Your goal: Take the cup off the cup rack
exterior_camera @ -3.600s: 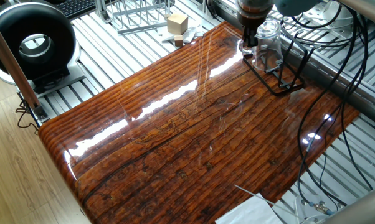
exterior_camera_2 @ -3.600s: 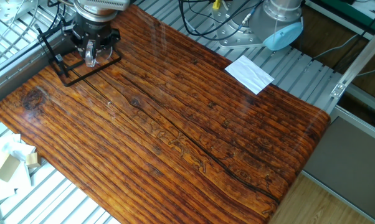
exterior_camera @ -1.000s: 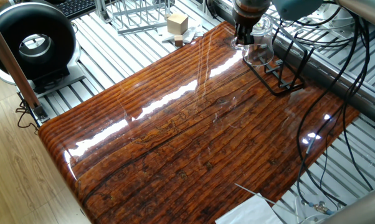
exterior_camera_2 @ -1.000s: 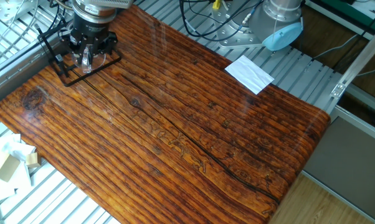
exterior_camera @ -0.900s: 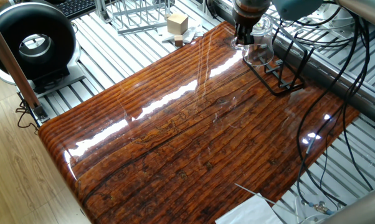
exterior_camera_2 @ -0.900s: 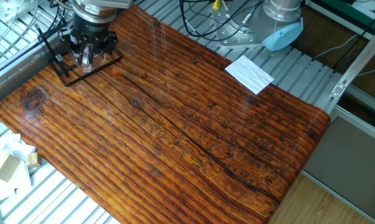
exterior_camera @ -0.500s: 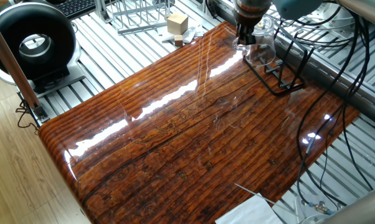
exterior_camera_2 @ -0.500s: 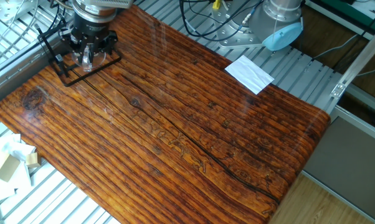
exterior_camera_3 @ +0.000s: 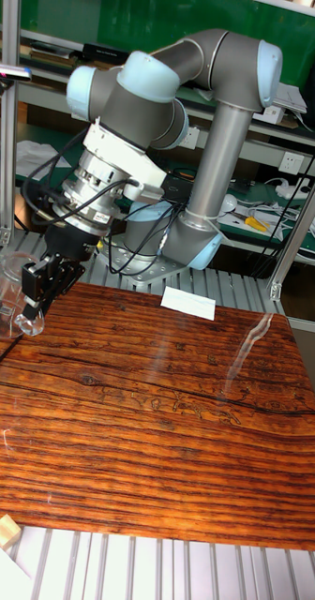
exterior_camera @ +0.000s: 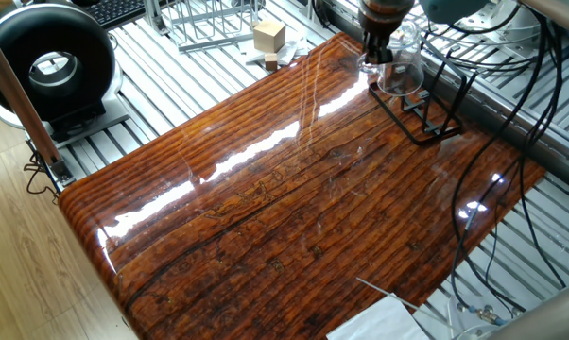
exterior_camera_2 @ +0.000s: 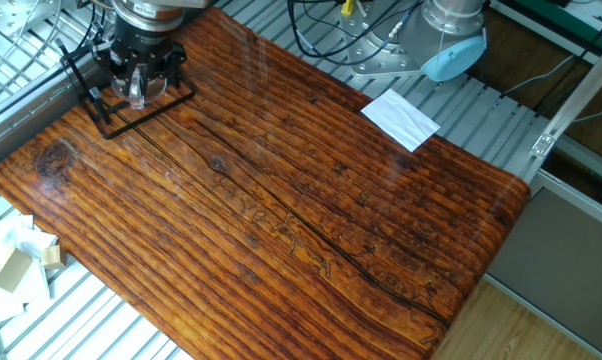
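Note:
The cup [exterior_camera: 404, 66] is a small clear glass mug at the far corner of the wooden table. It hangs tilted just above the cup rack [exterior_camera: 424, 115], a thin black wire stand with a rectangular base and upright prongs. My gripper [exterior_camera: 375, 55] comes down from above and is shut on the cup's handle. In the other fixed view the gripper [exterior_camera_2: 137, 78] holds the cup [exterior_camera_2: 136, 93] over the cup rack [exterior_camera_2: 99, 104]. The tall fixed view shows the cup [exterior_camera_3: 7, 295] clear of the tabletop, pinched by the gripper [exterior_camera_3: 37, 286].
A white paper sheet [exterior_camera_2: 400, 118] lies at the table edge near the arm's base [exterior_camera_2: 451, 40]. A wooden block [exterior_camera: 268, 36] and a silver wire frame [exterior_camera: 209, 24] sit off the table's far side. Black cables [exterior_camera: 511, 104] hang beside the rack. A black round device [exterior_camera: 50, 64] stands at the left.
The gripper has risen a little with the cup in it, lifting the cup higher over the rack's base. The rack has stayed where it was.

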Controlling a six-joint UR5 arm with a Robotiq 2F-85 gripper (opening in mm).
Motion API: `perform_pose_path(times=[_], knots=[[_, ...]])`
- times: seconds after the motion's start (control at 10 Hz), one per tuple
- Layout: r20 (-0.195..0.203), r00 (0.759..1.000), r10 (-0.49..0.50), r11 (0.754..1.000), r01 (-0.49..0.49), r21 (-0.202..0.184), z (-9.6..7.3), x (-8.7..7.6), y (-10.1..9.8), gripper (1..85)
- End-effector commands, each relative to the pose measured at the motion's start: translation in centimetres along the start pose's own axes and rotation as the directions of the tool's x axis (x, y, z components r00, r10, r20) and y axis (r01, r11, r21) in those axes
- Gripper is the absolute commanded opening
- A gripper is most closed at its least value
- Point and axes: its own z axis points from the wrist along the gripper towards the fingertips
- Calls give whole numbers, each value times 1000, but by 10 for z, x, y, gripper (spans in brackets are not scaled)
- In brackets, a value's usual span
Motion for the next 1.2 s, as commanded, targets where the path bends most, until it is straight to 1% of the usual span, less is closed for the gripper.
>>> perform_pose_path(times=[0.0, 0.1, 0.2, 0.3, 0.4, 0.7, 0.8, 0.9, 1.0, 1.1], knots=[[-22, 1000, 21, 1000, -22, -19, -16, -5, 4, 13], [-34, 999, 22, 1000, -23, -18, -24, -8, 2, 13], [-26, 999, 26, 999, -27, -29, -27, -12, 5, 13], [-28, 999, 26, 999, -27, -31, -30, -12, 5, 13], [-48, 999, 19, 1000, -20, -18, -35, -9, 1, 13], [-56, 998, 22, 1000, -23, -14, -39, -10, 1, 13], [-63, 998, 31, 999, -32, -18, -44, -14, 1, 13], [-71, 996, 47, 998, -49, -26, -51, -22, 1, 13], [-72, 995, 75, 996, -78, -41, -59, -34, 4, 13], [-58, 991, 119, 990, -123, -69, -68, -50, 11, 13]])
